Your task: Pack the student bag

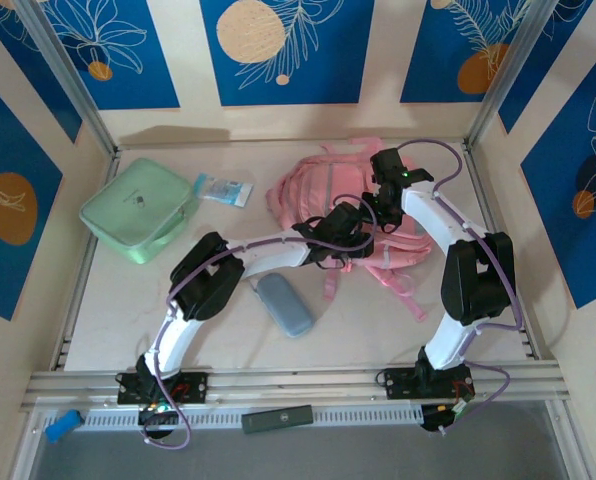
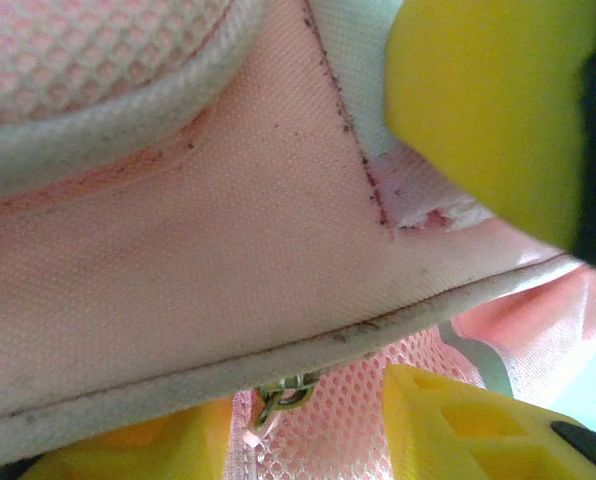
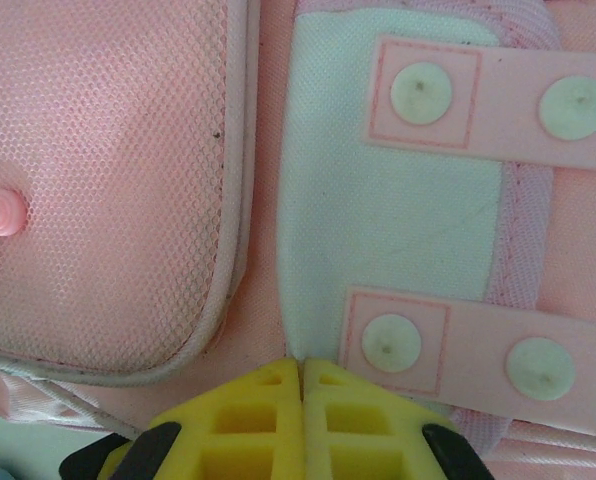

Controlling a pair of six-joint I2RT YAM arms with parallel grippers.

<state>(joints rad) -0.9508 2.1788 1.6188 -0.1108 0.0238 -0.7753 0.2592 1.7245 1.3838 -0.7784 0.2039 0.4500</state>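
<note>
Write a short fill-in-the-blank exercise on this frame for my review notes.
The student bag is ____ in colour.
The right pincer, at the bag's pale patch, is ____, its yellow fingers touching each other.
In the top view, the mint green case lies to the ____ of the bag.
Missing words: pink; shut; left.

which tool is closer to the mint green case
Left. The left tool is over the middle of the student bag, on the side toward the mint green case. The right tool is over the bag's upper right part, farther from the case.
</note>
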